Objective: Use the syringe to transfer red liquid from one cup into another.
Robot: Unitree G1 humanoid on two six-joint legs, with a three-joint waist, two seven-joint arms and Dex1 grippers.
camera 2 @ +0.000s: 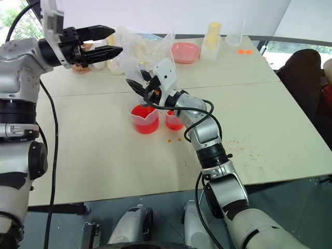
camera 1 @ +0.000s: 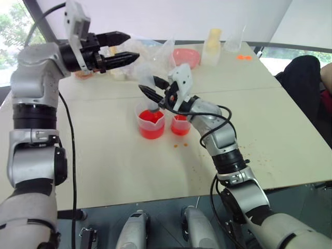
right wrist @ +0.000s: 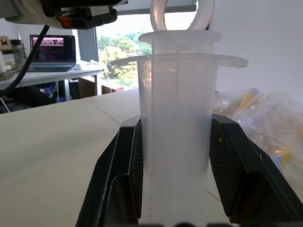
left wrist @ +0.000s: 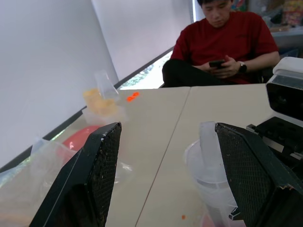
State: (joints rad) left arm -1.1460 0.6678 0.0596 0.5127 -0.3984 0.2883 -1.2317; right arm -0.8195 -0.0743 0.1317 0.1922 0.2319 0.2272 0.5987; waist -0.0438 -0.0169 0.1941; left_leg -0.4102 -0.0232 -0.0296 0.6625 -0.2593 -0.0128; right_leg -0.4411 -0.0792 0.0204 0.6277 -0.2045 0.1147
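Clamped between the right end effector (right wrist: 176,170) fingers, the syringe (right wrist: 177,118) stands upright over the spouted measuring cup (camera 1: 151,123) of red liquid (camera 1: 151,117), beside the smaller cup (camera 1: 180,125) on the tabletop (camera 1: 124,166). Left end effector (camera 1: 126,47), jaws wide and empty, hovers above. Likely next: dip the tip fully under, then hook the plunger ring (right wrist: 182,14) and draw straight up.

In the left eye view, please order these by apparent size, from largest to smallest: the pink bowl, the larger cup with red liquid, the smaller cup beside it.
1. Larger cup.
2. Pink bowl; it stands farther away, so these first two ranks are unsure.
3. Smaller cup.
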